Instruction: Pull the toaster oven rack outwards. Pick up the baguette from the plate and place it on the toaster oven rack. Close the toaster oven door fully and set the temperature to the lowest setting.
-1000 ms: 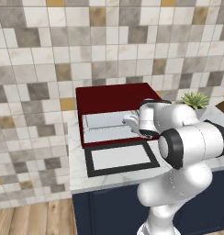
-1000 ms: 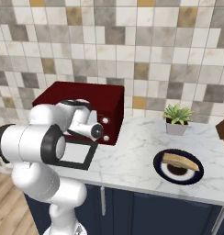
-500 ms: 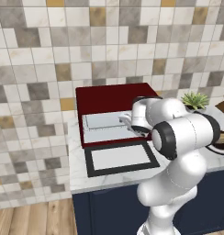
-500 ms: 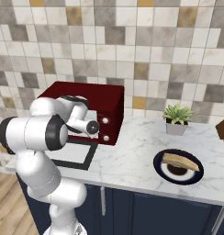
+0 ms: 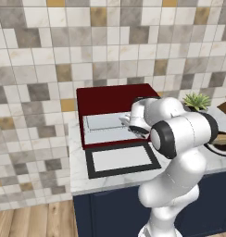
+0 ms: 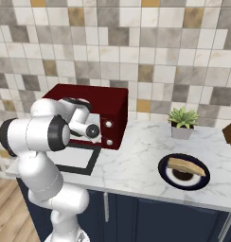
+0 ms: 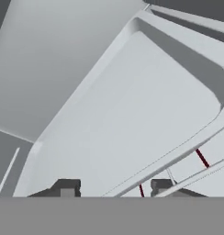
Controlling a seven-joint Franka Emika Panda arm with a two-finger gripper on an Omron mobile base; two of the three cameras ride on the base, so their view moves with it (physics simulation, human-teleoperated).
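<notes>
Claw (image 7: 111,188) jaws apart at toaster oven rack (image 5: 105,129) | door (image 5: 122,159) flat | potted plant (image 6: 182,123) behind plate (image 6: 183,171)

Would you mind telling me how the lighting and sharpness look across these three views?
Left base view: even, flat light, no glare on the toaster oven door. Right base view: soft shadow beneath the baguette on the plate. Hand view: the toaster oven rack looks smooth grey, gently shaded, almost textureless.
</notes>
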